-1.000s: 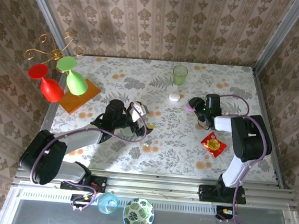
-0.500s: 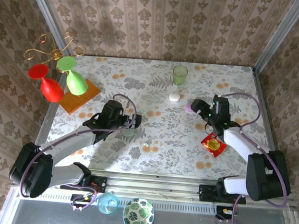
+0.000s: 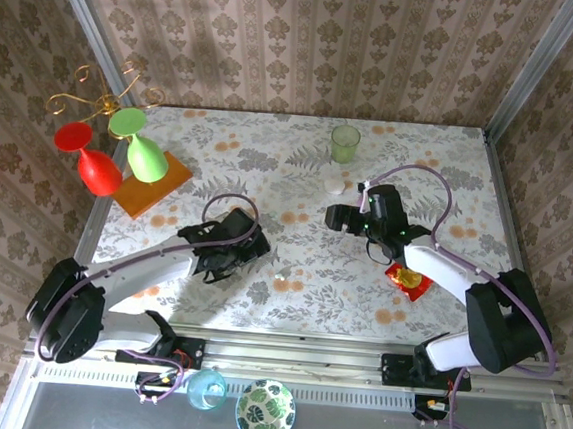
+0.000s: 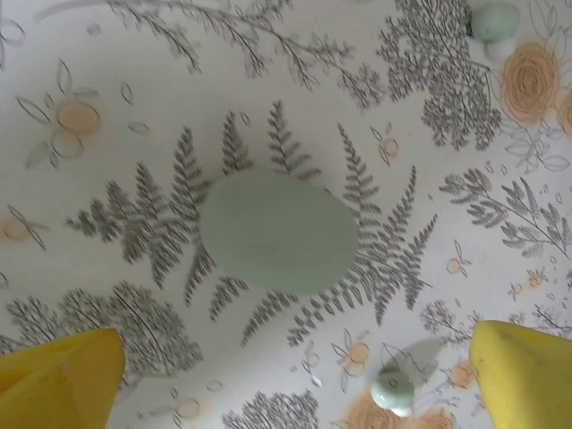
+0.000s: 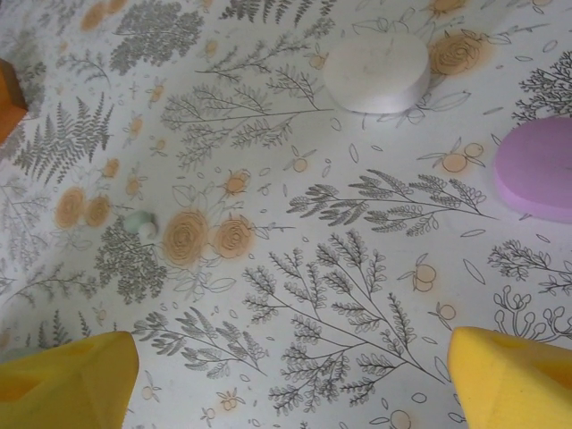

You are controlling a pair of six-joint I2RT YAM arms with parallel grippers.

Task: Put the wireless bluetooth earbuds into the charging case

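Both spread wide, left fingers (image 4: 63, 380) over green case (image 4: 279, 232), earbud (image 4: 393, 391), perhaps pale green, near, right fingers (image 5: 67, 375) above tablecloth (image 5: 295, 295).

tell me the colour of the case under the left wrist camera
Pale mint green; the case shows best in the left wrist view.

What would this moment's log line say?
left gripper: open over green case | right gripper: open, empty | green earbud: loose on table
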